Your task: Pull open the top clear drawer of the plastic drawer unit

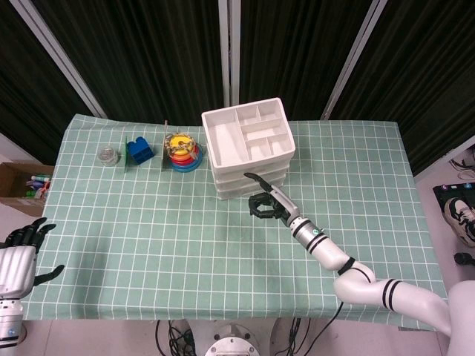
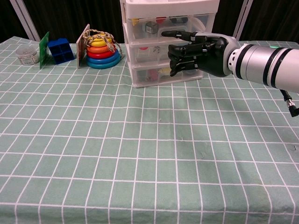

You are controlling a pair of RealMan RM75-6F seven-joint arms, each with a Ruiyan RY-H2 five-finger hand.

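On the table [image 2: 93,154], covered by a green cloth with a white grid, the nearest task-relevant thing is the right robot hand [image 2: 198,49], black-fingered on a silver forearm. It hangs in front of the drawer unit with most fingers curled in and one finger stretched out toward the top drawer's front; it holds nothing, and whether it touches the drawer cannot be told. The left robot hand [image 1: 22,248] sits off the table's near left corner, fingers apart and holding nothing.

Just behind the right robot hand stands the white plastic three-drawer unit [image 2: 140,56], toward the far middle of the table. Its top clear drawer [image 2: 145,28] is closed and holds a few small items. The drawer looks light, stiff and smooth, so fingertips could slip; the sensible hold is probably the moulded handle [image 2: 174,31] at the front centre, hooked from below. The whole unit seems light enough to slide forward with the pull.
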